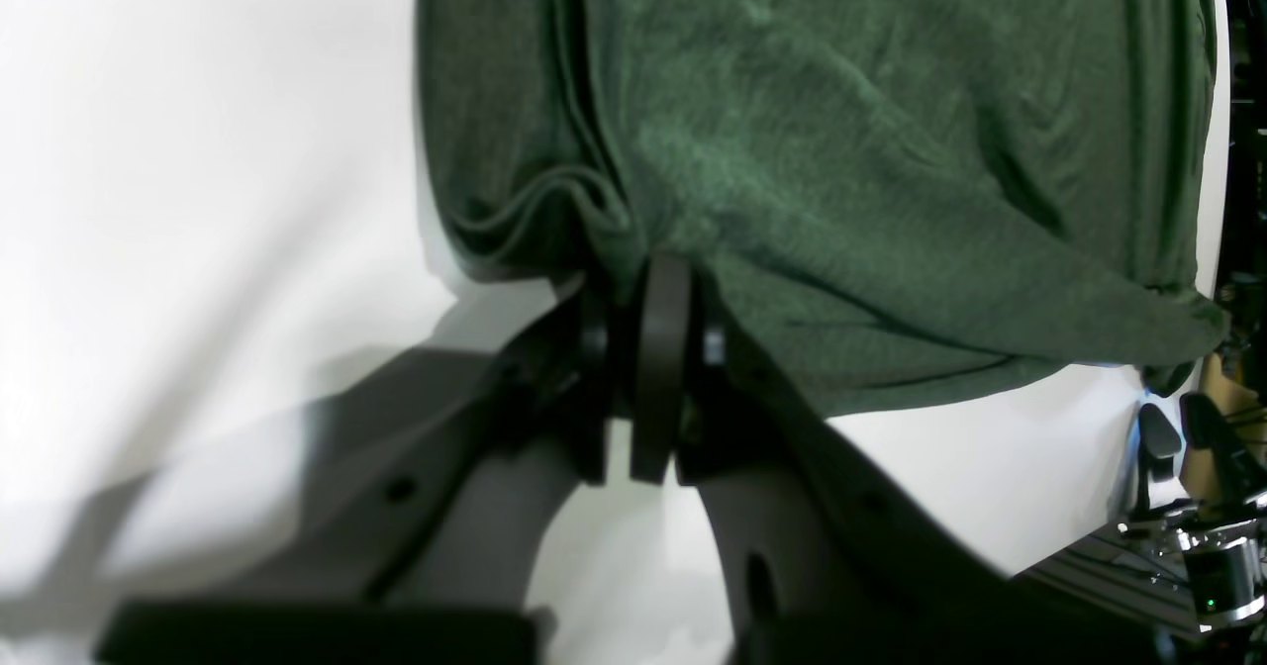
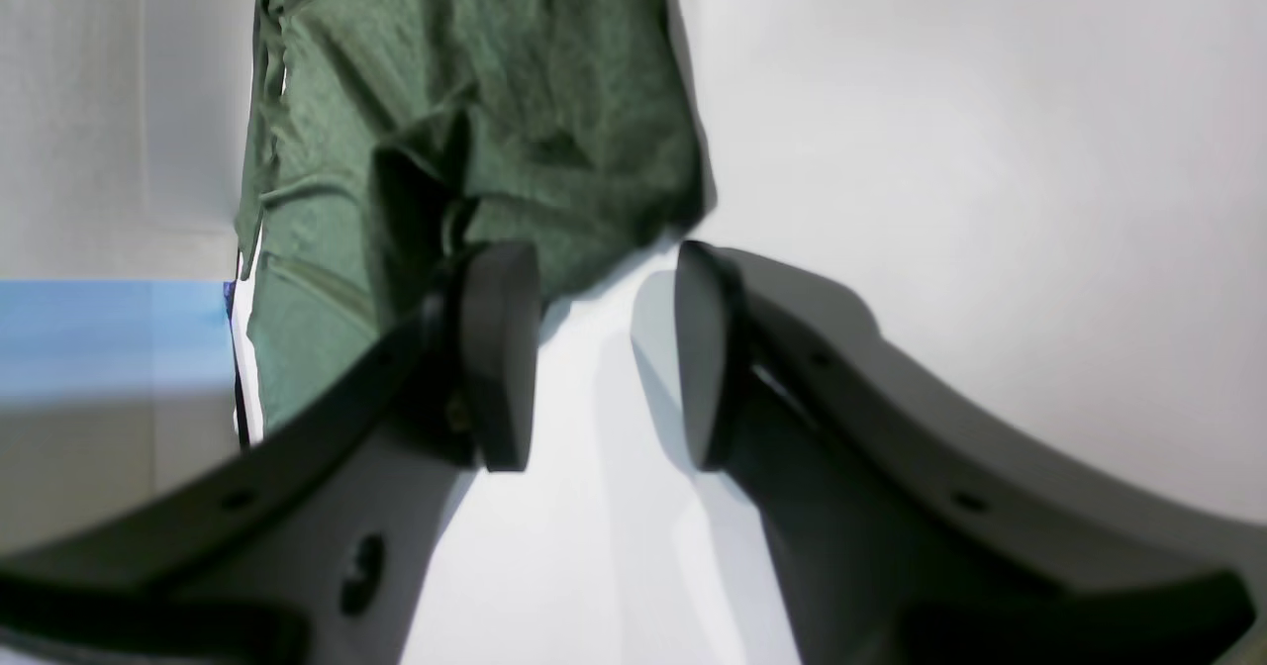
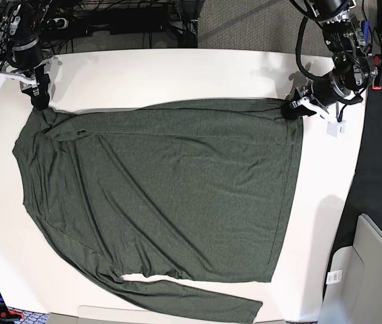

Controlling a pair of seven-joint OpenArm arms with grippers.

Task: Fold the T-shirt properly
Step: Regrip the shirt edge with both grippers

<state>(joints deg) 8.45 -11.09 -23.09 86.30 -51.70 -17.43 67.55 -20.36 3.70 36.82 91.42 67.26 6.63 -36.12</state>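
T-shirt flat, left fingers pinching hem

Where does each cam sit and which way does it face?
Left wrist: on the left arm, facing along its end effector, shut on the shirt edge.
Right wrist: on the right arm, facing its open end effector at a shirt corner.
Base: overhead, looking down at the table; both arms show.
All share the shirt.

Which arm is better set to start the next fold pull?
Probably left. The left gripper is shut on the T-shirt at its far corner. The right gripper is open over the table, beside the other corner, holding nothing.
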